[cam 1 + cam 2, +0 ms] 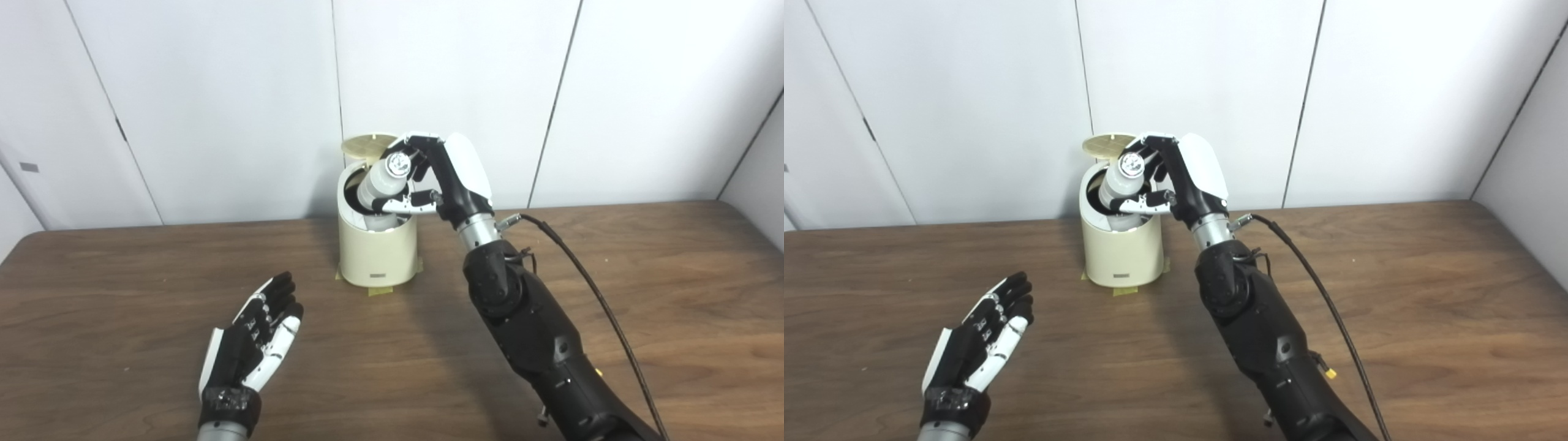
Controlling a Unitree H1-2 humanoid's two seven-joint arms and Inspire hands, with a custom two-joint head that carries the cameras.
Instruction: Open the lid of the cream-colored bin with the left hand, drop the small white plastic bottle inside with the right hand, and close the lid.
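The right hand [441, 184] grips the bottle [383, 180], tilted nose-down into the mouth of the bin [376, 251]; its lid [366, 145] stands open behind. The left hand [254, 340] hovers open, empty, above the tabletop [122, 294]. The bottle's lower end seems to be past the rim. Released askew, it could catch there and block the lid from closing.

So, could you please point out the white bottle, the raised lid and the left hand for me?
white bottle [381, 180], left eye view, on its body.
raised lid [365, 146], left eye view, on its inner face.
left hand [975, 343], right eye view, on the palm.
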